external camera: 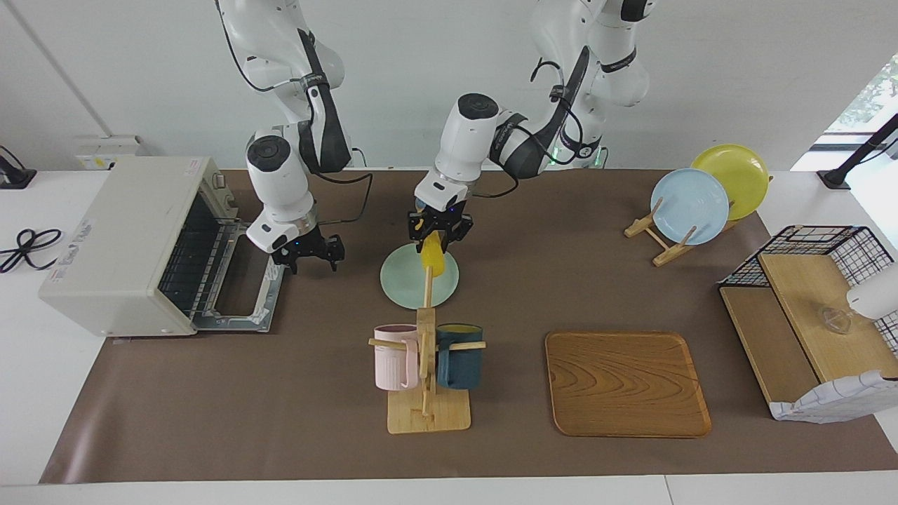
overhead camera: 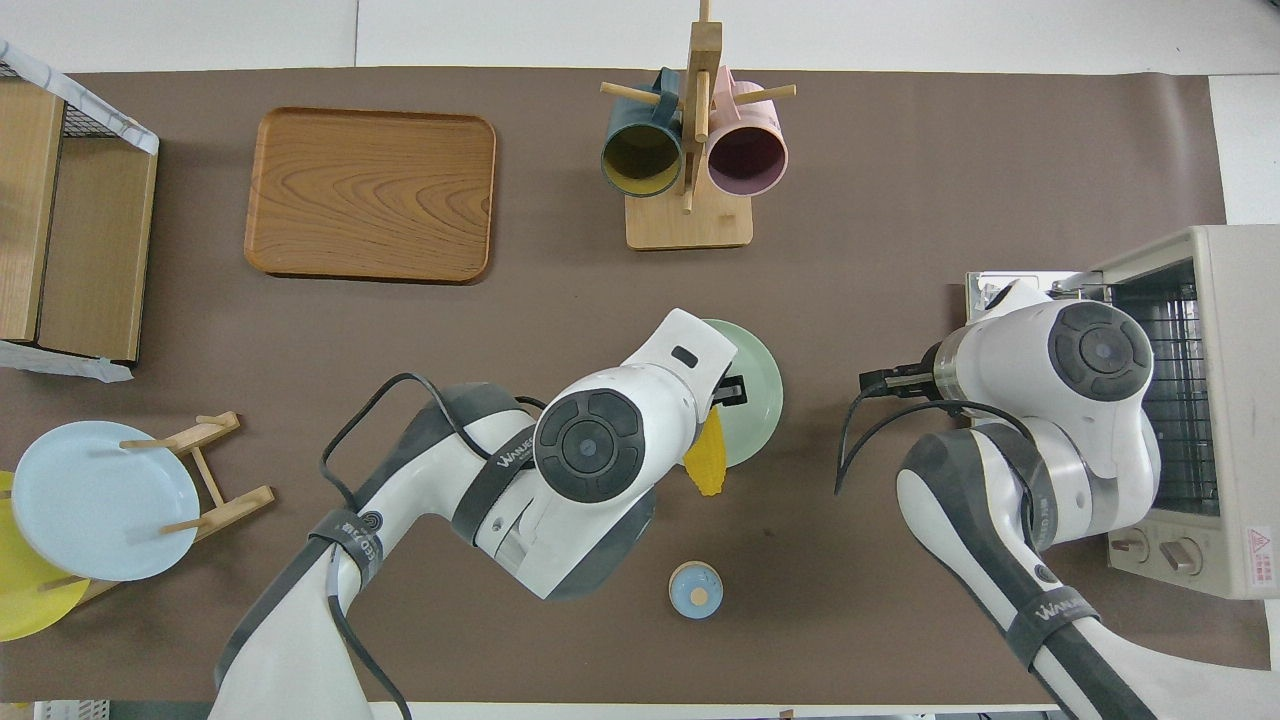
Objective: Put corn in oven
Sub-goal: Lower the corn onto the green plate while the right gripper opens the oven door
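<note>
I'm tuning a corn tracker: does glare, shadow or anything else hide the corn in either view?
Facing view: even light, soft shadows, no glare on the corn, which shows plainly under the left pincer over the plate; a bright window at one edge. Overhead view: the left arm covers most of the corn, only its tip shows.

The corn, a bumpy bright yellow cob, hangs nearly upright over the green plate. The off-white oven stands toward the right arm's end from that plate, door folded down, wire rack showing.
</note>
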### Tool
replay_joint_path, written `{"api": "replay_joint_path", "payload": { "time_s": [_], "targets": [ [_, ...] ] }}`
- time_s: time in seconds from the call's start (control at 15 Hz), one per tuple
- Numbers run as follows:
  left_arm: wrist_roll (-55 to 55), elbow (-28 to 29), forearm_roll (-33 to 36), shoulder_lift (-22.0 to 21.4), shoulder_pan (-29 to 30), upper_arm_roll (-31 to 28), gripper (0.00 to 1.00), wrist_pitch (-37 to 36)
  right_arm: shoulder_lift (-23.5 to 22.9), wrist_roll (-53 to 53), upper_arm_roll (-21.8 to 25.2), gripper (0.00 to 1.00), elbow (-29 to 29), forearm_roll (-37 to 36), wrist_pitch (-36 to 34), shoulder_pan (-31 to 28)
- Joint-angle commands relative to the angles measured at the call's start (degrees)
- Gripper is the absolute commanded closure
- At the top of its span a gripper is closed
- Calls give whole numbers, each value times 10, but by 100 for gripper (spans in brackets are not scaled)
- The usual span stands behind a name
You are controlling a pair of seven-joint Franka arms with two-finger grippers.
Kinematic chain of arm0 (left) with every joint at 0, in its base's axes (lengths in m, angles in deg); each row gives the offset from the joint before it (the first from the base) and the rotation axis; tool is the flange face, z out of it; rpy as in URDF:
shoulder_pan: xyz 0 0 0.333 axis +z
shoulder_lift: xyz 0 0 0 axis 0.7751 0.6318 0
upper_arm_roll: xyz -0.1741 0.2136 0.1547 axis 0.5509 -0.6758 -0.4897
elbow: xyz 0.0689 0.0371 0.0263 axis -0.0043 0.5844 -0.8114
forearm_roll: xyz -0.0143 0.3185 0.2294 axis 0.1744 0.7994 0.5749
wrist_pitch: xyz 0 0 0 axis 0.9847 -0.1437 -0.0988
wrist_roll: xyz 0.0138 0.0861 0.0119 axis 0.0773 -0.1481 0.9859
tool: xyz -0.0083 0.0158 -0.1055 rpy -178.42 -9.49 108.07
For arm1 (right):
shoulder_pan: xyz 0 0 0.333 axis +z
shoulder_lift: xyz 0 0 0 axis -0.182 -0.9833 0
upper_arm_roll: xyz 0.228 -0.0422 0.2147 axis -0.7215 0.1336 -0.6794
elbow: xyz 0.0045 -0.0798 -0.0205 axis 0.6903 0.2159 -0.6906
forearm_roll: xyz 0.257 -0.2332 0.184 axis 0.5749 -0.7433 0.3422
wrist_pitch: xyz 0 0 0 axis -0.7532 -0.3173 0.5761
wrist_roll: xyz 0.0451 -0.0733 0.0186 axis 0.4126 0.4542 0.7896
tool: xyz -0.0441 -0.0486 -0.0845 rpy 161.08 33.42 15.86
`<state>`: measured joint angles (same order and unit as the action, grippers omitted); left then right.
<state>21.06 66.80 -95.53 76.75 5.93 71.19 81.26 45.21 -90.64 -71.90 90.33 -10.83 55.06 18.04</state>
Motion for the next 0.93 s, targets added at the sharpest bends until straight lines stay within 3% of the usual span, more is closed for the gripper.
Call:
{"api": "replay_joint_path", "payload": {
  "time_s": [0.0, 0.47, 0.53, 0.6, 0.67, 0.87],
  "targets": [
    [8, -33, -7, 48, -17, -12, 100, 18, 0, -1, -2, 0, -6, 11, -22, -9],
    [3, -31, -4, 65, -22, -12, 100, 44, 0, 2, -2, 0, -6, 11, -25, -7],
    [2, -31, -4, 65, -22, -13, 80, 44, 0, 2, -2, 0, -7, 11, -25, -7],
    [3, -32, -4, 65, -20, -13, 25, 43, 0, 2, -2, 0, -7, 11, -25, -6],
    [3, -32, -4, 65, -18, -13, 0, 37, 0, 3, -2, 0, -7, 11, -25, -6],
    [0, -33, -4, 60, -13, -16, 0, 24, 0, 2, -2, 0, -7, 11, -24, -6]
  ]
}}
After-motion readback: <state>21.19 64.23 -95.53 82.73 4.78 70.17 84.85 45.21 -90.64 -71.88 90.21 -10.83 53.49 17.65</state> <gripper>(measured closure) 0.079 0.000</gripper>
